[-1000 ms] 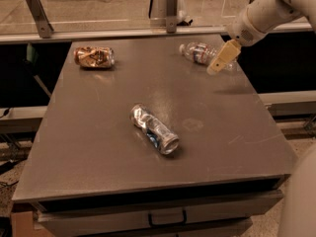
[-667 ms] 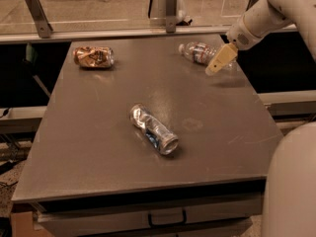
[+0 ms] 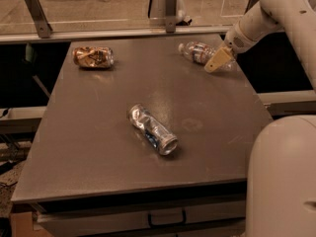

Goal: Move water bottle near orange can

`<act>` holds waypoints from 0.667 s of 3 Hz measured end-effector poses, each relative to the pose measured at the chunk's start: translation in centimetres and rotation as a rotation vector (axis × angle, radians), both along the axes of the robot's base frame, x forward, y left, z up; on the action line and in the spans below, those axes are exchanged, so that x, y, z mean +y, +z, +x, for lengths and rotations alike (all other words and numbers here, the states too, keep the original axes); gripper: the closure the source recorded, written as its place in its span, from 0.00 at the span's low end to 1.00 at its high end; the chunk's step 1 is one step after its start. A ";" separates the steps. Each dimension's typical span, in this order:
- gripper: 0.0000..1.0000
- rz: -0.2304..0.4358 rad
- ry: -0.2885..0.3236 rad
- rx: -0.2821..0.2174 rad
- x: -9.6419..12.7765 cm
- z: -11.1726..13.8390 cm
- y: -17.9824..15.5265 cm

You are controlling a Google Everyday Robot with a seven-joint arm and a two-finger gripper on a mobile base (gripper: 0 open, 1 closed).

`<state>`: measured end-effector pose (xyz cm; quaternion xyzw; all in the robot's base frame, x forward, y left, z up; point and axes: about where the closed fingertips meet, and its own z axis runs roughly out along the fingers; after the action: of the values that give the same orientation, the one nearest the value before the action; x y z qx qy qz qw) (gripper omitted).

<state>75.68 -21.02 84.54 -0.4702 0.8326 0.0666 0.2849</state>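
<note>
Grey table point(image 3: 98, 147) bearing orange can point(image 3: 93, 57), water bottle point(image 3: 197, 52), silver can point(image 3: 152, 129), pincer point(image 3: 218, 60) at bottle

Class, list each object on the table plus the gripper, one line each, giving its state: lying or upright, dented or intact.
water bottle: lying on its side, far right of the table.
orange can: lying on its side, dented, far left.
silver can: lying on its side, dented, mid-table.
gripper: low at the water bottle's right end; grasp unclear.

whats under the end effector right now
The water bottle, lying on its side on the table, with the end effector over its base end. That end is covered; contact cannot be told.
</note>
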 end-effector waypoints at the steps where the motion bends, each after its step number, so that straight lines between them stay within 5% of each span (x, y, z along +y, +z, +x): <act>1: 0.64 0.012 -0.010 0.018 -0.3 -0.1 -0.1; 2: 0.94 0.067 -0.003 0.000 -0.4 -1.2 1.7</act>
<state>74.44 -21.40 86.25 -0.4592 0.8306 0.0942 0.3007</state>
